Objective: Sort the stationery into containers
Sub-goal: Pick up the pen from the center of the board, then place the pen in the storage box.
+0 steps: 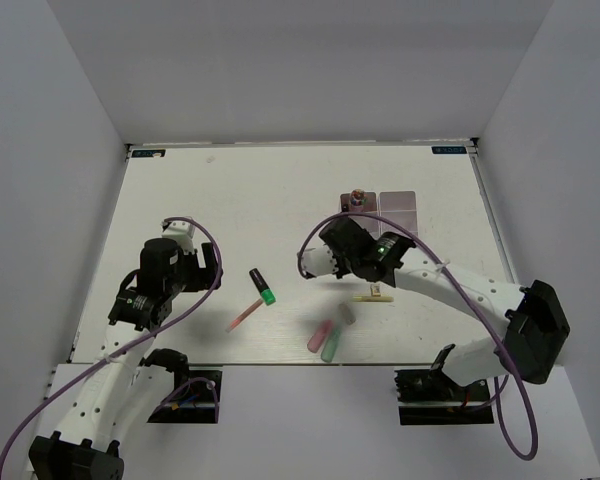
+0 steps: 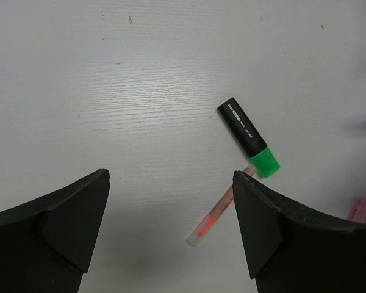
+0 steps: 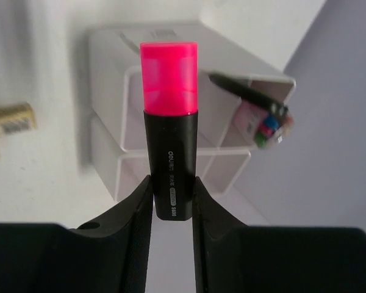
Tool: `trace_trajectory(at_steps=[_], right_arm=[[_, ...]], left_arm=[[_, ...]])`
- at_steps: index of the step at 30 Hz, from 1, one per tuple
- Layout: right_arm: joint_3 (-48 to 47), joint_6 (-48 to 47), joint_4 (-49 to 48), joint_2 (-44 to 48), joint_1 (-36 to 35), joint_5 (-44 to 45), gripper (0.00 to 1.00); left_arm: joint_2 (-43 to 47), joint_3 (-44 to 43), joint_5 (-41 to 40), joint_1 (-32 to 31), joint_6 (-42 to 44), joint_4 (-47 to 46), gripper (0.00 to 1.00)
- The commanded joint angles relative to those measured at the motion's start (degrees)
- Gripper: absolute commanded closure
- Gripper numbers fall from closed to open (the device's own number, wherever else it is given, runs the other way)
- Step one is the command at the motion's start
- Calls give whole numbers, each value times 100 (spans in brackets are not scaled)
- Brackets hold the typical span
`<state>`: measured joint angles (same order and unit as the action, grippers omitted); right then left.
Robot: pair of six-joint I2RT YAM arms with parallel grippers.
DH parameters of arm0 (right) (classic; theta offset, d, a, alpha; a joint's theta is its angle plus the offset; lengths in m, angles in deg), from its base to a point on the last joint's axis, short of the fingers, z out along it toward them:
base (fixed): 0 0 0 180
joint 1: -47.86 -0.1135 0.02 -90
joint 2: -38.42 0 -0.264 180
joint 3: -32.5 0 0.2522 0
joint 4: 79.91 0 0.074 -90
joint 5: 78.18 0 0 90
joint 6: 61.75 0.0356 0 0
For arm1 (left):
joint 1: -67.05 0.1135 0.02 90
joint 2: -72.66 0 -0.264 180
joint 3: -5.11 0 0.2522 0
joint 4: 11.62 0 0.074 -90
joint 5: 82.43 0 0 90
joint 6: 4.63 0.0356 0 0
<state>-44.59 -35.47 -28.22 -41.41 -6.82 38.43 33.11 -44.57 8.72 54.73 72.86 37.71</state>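
Note:
My right gripper (image 3: 171,195) is shut on a black highlighter with a pink end (image 3: 169,122), held upright in front of the white divided containers (image 3: 222,152). In the top view the right gripper (image 1: 345,242) is just near-left of the containers (image 1: 398,205). A black-handled item (image 3: 244,91) and small coloured pieces (image 3: 268,129) lie in one compartment. My left gripper (image 2: 171,226) is open and empty above the table, left of a thin pink pen (image 2: 216,217) and a black highlighter with a green end (image 2: 247,135).
On the table lie pink (image 1: 320,336), green (image 1: 330,348) and grey (image 1: 346,314) capsule erasers and a pale yellow clip (image 1: 373,294), all near the right arm. The clip shows at the left of the right wrist view (image 3: 9,122). White walls enclose the table.

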Motion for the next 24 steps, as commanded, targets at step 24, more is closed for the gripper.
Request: trace_trajectory(at_steps=[24], right_arm=[[-1268,-1212,-67,-400,2171,1312,100]], left_arm=[[53,-3,131,28,3,-15,8]])
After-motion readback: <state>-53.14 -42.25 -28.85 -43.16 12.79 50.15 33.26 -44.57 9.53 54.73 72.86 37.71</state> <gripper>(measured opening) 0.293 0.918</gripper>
